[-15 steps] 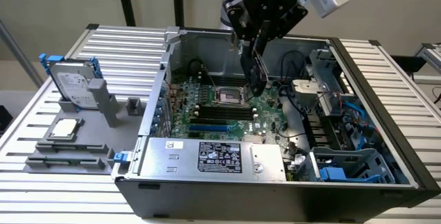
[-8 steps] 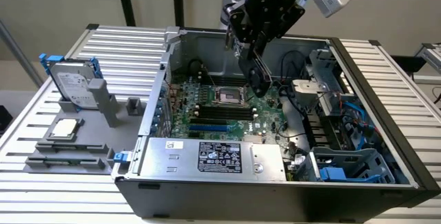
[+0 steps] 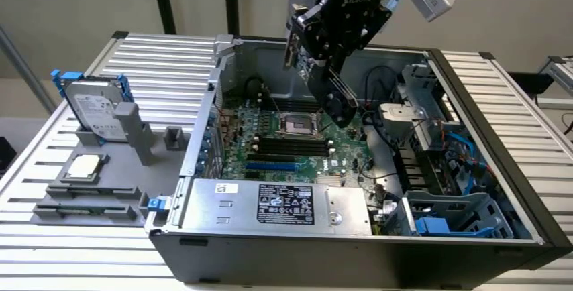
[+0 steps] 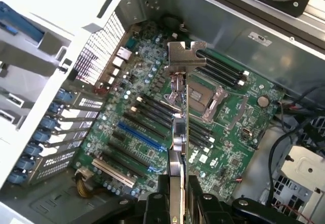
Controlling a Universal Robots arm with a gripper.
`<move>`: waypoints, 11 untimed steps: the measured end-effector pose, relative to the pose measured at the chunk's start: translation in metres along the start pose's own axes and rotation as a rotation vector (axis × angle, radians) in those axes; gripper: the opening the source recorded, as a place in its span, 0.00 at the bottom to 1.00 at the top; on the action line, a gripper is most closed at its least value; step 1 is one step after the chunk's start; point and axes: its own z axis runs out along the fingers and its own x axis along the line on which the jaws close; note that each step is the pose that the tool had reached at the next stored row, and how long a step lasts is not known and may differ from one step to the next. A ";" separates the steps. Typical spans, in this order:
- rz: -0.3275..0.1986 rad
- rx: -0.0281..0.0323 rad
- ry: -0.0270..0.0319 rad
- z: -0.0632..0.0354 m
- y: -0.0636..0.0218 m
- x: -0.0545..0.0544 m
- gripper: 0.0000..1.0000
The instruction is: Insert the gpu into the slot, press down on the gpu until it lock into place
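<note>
Exterior view: got one hand (image 3: pixel 321 70) clamped on the one gpu (image 3: pixel 333 100), held between its fingers above the open case (image 3: pixel 268 257), clear of the board (image 3: pixel 313 163). Counting one blue slot (image 3: pixel 271 167), lower down and well apart from the hand.

Wrist view: looking along the gpu (image 4: pixel 179 132) edge-on out of the hand (image 4: pixel 176 203), slot (image 4: pixel 139 137) off to one side. Probably best to line the card edge up over the slot, keep it upright, then push straight down evenly.

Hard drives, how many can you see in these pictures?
1. The hard drive stands upright in a grey holder on the table at the exterior view's left, outside the computer case. More may be hidden inside the case.
</note>
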 end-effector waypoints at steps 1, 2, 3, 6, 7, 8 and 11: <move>-0.018 0.0012 0.0002 0.0004 0.0000 0.000 0.26; -0.036 0.0025 0.0003 0.0009 0.0000 0.000 0.26; -0.055 0.0040 0.0003 0.0013 -0.0001 0.000 0.26; -0.109 0.0091 -0.0013 0.0024 -0.0001 0.000 0.26; -0.127 0.0111 -0.0020 0.0027 -0.0002 0.000 0.26; -0.145 0.0130 -0.0029 0.0030 -0.0002 0.000 0.26; -0.201 0.0191 -0.0057 0.0040 -0.0003 0.000 0.26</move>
